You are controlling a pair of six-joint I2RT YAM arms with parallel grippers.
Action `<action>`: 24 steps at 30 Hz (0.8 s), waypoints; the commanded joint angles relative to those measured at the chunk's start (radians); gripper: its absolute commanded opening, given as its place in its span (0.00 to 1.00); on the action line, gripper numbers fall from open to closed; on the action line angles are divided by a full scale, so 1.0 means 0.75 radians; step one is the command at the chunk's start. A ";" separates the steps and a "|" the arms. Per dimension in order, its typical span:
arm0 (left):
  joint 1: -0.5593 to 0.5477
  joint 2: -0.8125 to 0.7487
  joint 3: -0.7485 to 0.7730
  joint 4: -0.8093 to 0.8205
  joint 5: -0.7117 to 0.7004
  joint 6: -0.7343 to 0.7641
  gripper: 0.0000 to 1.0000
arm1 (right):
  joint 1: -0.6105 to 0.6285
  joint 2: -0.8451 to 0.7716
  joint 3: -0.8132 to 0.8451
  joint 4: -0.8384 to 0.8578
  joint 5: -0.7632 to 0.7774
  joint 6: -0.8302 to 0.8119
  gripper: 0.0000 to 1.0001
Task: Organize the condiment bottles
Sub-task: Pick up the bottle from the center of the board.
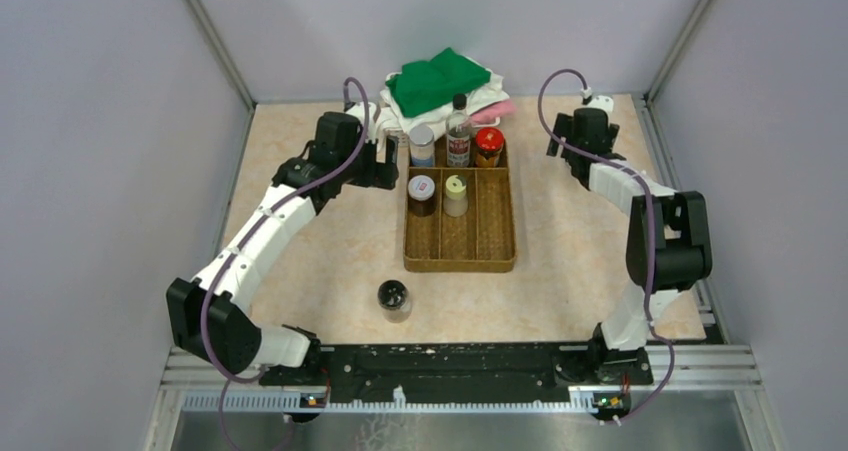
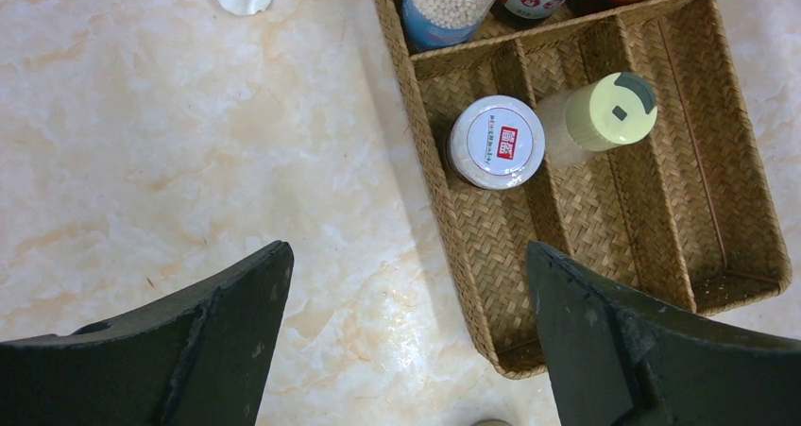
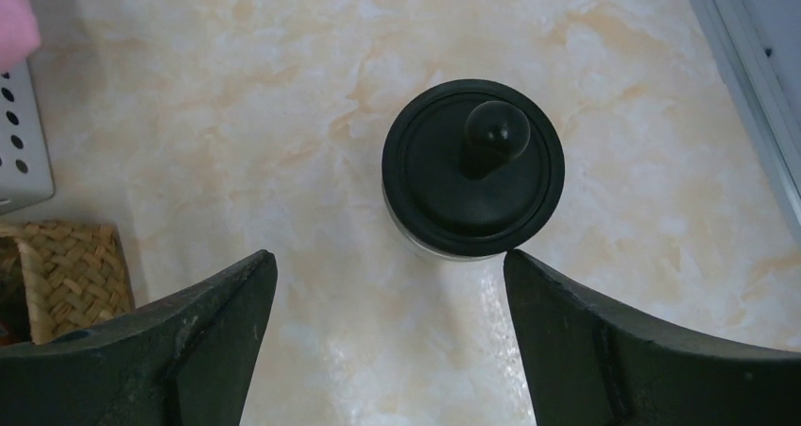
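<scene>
Five condiment bottles stand in the brown divided tray (image 1: 495, 241): a grey-lidded jar (image 1: 422, 143), a tall clear black-capped bottle (image 1: 459, 129) and a red-lidded jar (image 1: 488, 146) in the back row, with a white-lidded jar (image 1: 421, 193) and a yellowish-lidded one (image 1: 456, 193) in front of them. A black-lidded jar (image 1: 394, 298) stands on the table near the front. My left gripper (image 2: 406, 251) is open and empty, above the tray's left rim (image 2: 425, 161). My right gripper (image 3: 387, 256) is open and empty, just short of another black-lidded jar (image 3: 472, 166).
A pile of green and white cloths (image 1: 440, 83) lies behind the tray. In the right wrist view a tray corner (image 3: 66, 265) and a white perforated object (image 3: 19, 133) are at the left, and the table's metal edge (image 3: 756, 58) is at the right.
</scene>
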 commanded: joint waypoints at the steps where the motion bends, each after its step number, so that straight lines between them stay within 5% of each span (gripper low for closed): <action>1: 0.007 0.018 -0.003 0.074 -0.028 0.019 0.99 | -0.006 0.079 0.116 0.028 0.036 -0.035 0.88; 24: 0.012 0.065 0.010 0.075 -0.028 0.032 0.99 | -0.054 0.340 0.313 0.075 0.120 -0.039 0.89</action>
